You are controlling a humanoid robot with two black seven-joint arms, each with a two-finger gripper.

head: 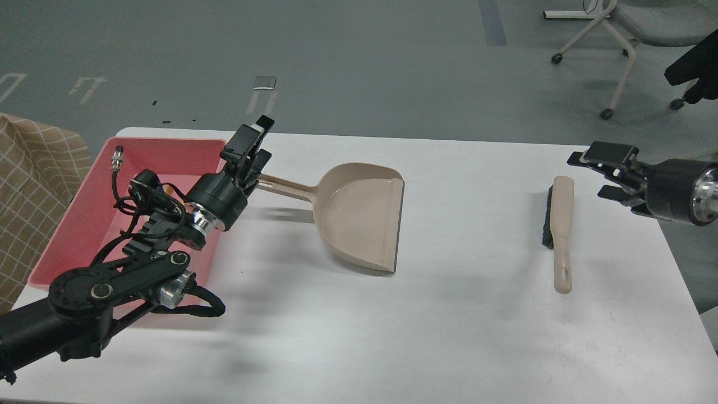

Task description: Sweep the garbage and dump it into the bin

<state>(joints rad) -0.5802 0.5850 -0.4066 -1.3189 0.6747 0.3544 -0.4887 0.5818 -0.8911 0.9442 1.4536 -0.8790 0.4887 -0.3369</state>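
The pink bin [76, 221] stands at the table's left edge. The garbage, a bread slice and a yellow sponge chunk, is hidden behind my left arm, which crosses over the bin. My left gripper [250, 151] is open and empty, raised above the bin's far right corner and the tip of the beige dustpan's handle [283, 187]. The dustpan [362, 219] lies empty on the table. My right gripper [590, 175] is open and empty, raised just right of the beige hand brush [561, 224], which lies flat on the table.
The white table [449, 336] ends at its right edge close to the brush. A checked brown cloth [25, 185] hangs left of the bin. An office chair [634, 33] stands on the grey floor at the back right.
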